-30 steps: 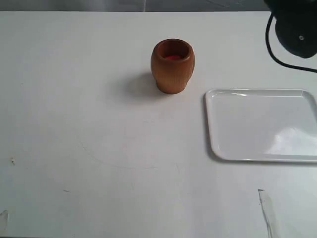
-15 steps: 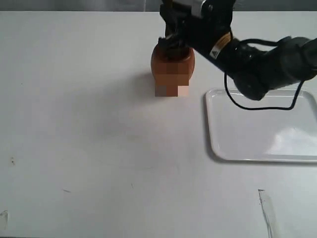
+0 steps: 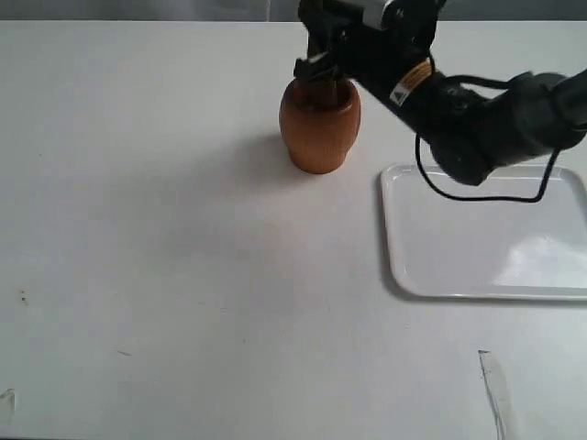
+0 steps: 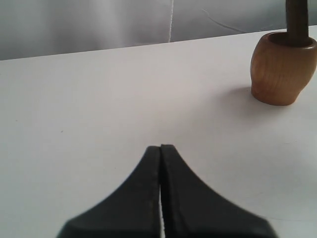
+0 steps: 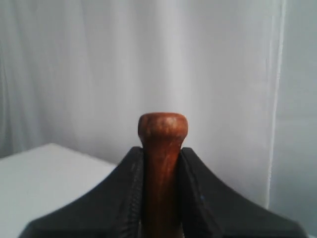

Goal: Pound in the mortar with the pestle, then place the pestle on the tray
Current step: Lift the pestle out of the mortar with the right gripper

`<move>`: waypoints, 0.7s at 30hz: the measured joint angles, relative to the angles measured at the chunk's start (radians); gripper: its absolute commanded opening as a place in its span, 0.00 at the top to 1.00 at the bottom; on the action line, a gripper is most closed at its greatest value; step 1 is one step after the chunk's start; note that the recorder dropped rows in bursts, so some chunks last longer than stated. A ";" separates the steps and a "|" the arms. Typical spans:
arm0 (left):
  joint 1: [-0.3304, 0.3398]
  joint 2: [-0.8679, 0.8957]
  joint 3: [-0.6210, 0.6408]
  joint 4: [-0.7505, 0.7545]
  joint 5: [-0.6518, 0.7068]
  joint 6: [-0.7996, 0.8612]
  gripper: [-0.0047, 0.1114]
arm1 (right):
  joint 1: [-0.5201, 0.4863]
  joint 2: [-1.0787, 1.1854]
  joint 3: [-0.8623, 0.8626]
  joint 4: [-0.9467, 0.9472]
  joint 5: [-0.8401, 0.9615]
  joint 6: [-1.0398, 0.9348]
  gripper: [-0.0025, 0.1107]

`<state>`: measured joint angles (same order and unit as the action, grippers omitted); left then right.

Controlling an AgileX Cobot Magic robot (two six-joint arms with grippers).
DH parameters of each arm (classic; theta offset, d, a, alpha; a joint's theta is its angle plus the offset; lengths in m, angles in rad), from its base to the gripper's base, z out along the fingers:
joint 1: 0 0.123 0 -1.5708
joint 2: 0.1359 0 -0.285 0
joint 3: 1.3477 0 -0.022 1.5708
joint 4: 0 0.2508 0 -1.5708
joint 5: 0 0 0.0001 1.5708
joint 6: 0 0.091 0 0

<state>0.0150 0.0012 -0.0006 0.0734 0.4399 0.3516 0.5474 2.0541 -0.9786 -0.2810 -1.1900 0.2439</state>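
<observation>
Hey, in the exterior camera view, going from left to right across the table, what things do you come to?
mortar → tray. The right gripper, shut on the pestle, hangs right over the mortar, so both are left out of the order.

White table [image 3: 183, 275], a pale strip [image 3: 492, 385] on it, pleated whitish curtain [image 5: 74, 64] behind.

White worktop [image 3: 183, 275] fills nearly the whole exterior view, evenly lit, shadows soft and faint. Along the top edge runs a thin grey band of pale curtain [image 3: 138, 9], which the wrist views show hanging in soft folds. There's a dark speck [image 3: 23, 297] at lower left and a pale scuff [image 3: 492, 390] at lower right.
</observation>
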 measured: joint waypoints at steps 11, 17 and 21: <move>0.000 0.000 0.000 0.000 0.000 0.000 0.96 | 0.000 -0.450 -0.042 -0.011 0.110 -0.045 0.98; 0.000 0.000 0.000 0.000 0.000 0.000 0.96 | 0.000 -0.361 -0.042 -0.031 0.189 -0.048 0.98; 0.000 0.000 0.000 0.000 0.000 0.000 0.96 | 0.000 -0.229 -0.042 -0.035 0.198 -0.048 0.98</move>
<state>0.0150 0.0012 -0.0006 0.0734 0.4399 0.3516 0.5474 1.8249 -1.0205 -0.3159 -0.9922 0.1963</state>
